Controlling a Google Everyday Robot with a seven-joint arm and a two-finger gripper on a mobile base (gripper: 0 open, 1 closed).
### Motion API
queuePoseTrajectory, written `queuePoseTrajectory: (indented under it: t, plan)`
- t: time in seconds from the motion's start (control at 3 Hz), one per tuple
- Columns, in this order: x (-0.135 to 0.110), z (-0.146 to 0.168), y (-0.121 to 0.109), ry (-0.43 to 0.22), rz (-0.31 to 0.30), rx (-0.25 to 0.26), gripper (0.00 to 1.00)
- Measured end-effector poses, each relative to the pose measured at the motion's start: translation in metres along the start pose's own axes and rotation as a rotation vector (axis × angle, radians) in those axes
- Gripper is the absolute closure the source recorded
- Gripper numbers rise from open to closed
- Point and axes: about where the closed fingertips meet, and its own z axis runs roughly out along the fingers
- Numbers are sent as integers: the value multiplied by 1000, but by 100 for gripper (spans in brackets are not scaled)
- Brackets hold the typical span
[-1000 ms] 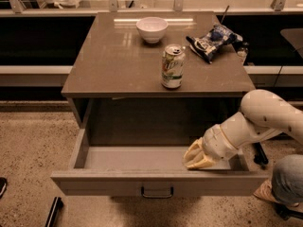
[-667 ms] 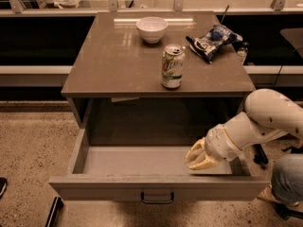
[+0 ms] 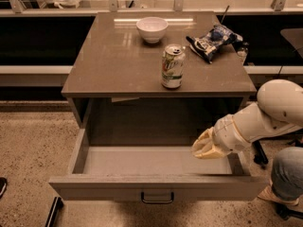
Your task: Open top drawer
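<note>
The top drawer (image 3: pixel 94 190) is a wide grey-beige drawer pulled far out from under the tabletop. Its plain grey inside shows. A small dark bar handle (image 3: pixel 157 198) sits at the centre of its front panel. My gripper (image 3: pixel 203 147) is a pale tan hand on a white arm that comes in from the right. It hovers inside the drawer at its right side, above the floor and well behind the front panel. It is apart from the handle.
On the tabletop (image 3: pixel 109 65) stand a white bowl (image 3: pixel 152 29), a green soda can (image 3: pixel 172 66) near the front edge, and a blue chip bag (image 3: pixel 212 40) at the right. A person's knee (image 3: pixel 286 174) is at the lower right. Speckled floor lies left.
The drawer has slid further out toward the camera. My gripper has drifted slightly right and stays inside the drawer's right side.
</note>
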Motion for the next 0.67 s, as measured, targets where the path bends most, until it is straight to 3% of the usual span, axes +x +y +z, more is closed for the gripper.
queuePoseTrajectory:
  t: [0.33, 0.67]
  plan:
    - [-3, -32, -7, 16, 43, 128, 73]
    - [-4, -29, -6, 14, 40, 117, 50]
